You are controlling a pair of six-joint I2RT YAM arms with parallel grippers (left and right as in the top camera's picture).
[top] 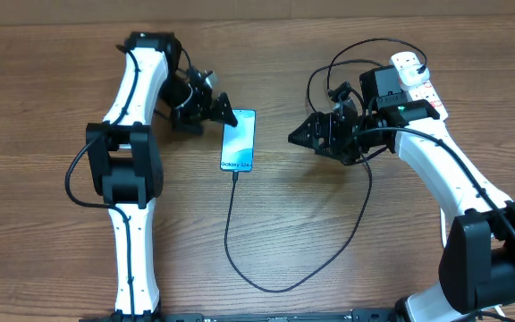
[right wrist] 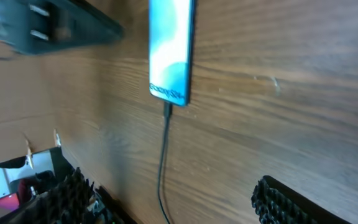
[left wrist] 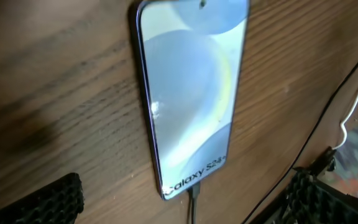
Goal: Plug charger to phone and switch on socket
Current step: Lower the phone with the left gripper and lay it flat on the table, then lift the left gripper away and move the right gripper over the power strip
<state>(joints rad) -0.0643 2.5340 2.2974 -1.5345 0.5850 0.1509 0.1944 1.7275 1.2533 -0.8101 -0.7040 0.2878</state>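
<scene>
Only overhead shows the socket [top: 411,66] (partly hidden). Wrist views show the charger [left wrist: 193,198] in the phone [left wrist: 190,93]. The left gripper [top: 226,111] and right gripper [top: 297,136] spread wide, empty.

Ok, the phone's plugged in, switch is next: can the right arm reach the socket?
Probably, though not straight away: the socket lies behind the right gripper, partly under that same arm, so it would likely have to pull back and turn. The gripper is open and empty.

The setting is a robotics lab bench. Two white-and-black robot arms, the left arm [top: 125,134] and the right arm [top: 445,165], are mounted along one edge of a wood-grain table [top: 329,277]. Black cables [top: 77,174] run along both arms.
</scene>
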